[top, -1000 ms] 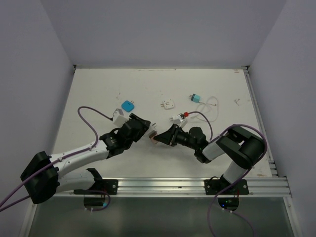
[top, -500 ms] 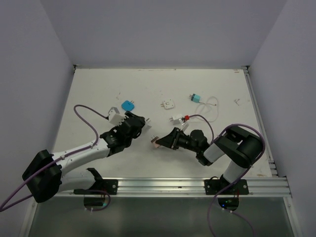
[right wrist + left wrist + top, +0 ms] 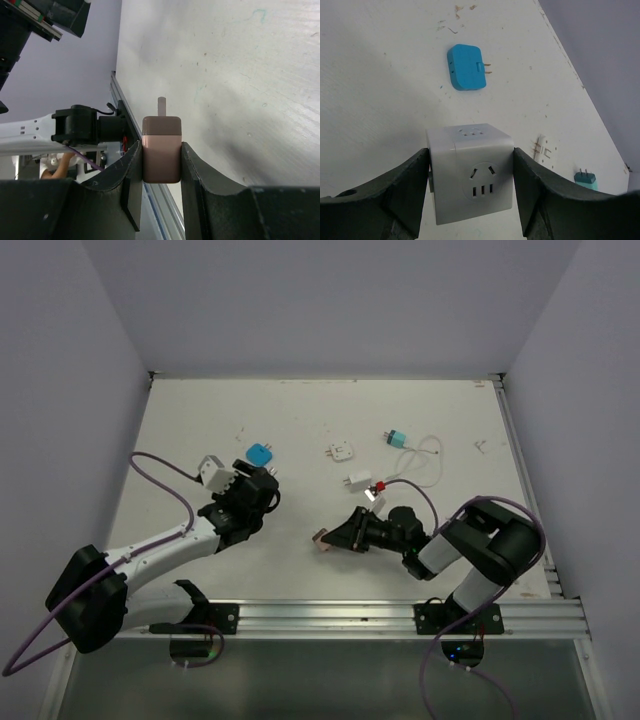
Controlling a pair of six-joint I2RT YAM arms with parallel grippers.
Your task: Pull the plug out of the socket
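The socket (image 3: 211,471), a white cube with dark slots on its face, is pinched between the fingers of my left gripper (image 3: 224,480) at the table's left-middle. The left wrist view shows the socket (image 3: 470,172) held by its two sides, its slotted face empty, with the left gripper (image 3: 470,161) shut on it. The plug (image 3: 321,538), a small pink block with a metal prong, sits in my right gripper (image 3: 334,535), well apart from the socket. Seen from the right wrist, the plug (image 3: 161,147) is clamped by the right gripper (image 3: 161,162), prong pointing away.
A blue adapter (image 3: 260,453) lies behind the left gripper. A white plug block (image 3: 340,451) and another lie mid-table. A teal plug (image 3: 396,438) with a white cable lies further right. A metal rail (image 3: 400,615) runs along the near edge.
The left gripper has carried the socket leftward and the right gripper has drawn the plug back toward the near edge. The gap between them has widened.
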